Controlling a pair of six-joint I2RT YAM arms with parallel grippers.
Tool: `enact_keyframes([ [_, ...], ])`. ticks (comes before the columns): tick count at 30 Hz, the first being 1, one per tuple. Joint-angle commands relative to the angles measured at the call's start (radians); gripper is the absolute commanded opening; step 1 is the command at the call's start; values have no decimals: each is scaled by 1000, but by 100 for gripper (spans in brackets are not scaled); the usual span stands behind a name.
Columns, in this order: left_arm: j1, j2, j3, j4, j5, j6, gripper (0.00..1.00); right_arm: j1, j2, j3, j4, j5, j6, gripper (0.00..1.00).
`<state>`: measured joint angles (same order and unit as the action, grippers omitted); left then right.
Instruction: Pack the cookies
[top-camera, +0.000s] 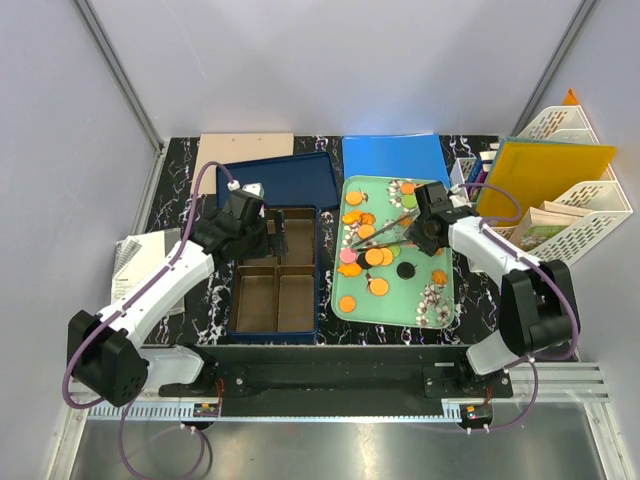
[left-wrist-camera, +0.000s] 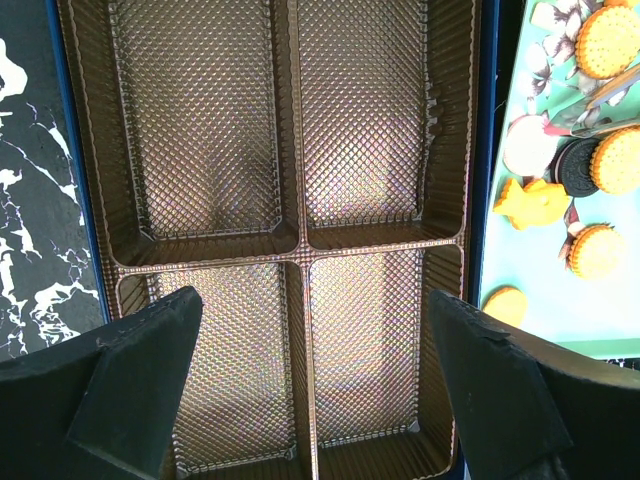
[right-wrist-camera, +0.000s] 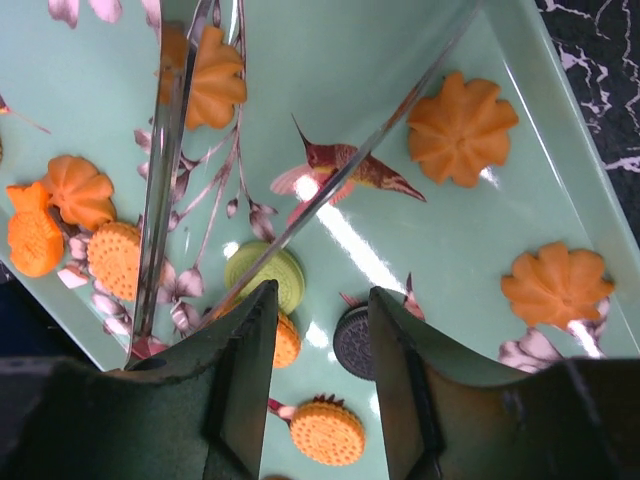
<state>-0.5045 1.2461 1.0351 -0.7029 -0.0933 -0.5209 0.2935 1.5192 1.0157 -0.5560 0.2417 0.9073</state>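
Top view. Holding the left gripper (top-camera: 268, 236) spread wide above the brown divided box (top-camera: 262, 300), gripping nothing. Clamping a pair of metal tongs (top-camera: 380, 237) in the half-closed right gripper (top-camera: 414, 230), pointing their tips at the left side of the mint-green tray (top-camera: 402, 298). Seeing all the cookies (top-camera: 374, 257) lying loose on that tray, just right of the box on the marbled tabletop (top-camera: 212, 312), none packed yet.

Left wrist view. Looking straight down into the box (left-wrist-camera: 360, 130) between wide-open fingers (left-wrist-camera: 140, 390) and finding all four compartments bare. Catching a few cookies (left-wrist-camera: 620, 160) at the right edge, outside the box.

Right wrist view. Looking along the tongs (right-wrist-camera: 165, 200), arms splayed apart over the tray (right-wrist-camera: 400, 60), pinching no cookie. Noting flower-shaped, fish-shaped and round ribbed cookies (right-wrist-camera: 462, 128), mostly apart, with a green one lying against an orange one close to the gripper.

Judging the cookies to be light, stiff and brittle, and likely to slide on the glossy tray. Favouring a gentle pinch across a lone one, tong arms on opposite edges, sparing the scalloped petals and avoiding the touching pair.
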Motion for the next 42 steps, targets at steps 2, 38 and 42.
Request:
enact_keyframes([
  [2, -2, -13, 45, 29, 12, 15, 99, -28, 73, 66, 57, -7, 42, 48],
  [38, -2, 26, 56, 25, 10, 9, 99, -42, 67, 276, -136, 21, -427, 7],
  [42, -3, 39, 60, 29, 23, 9, 99, -42, 61, 256, -166, 34, -507, 8],
])
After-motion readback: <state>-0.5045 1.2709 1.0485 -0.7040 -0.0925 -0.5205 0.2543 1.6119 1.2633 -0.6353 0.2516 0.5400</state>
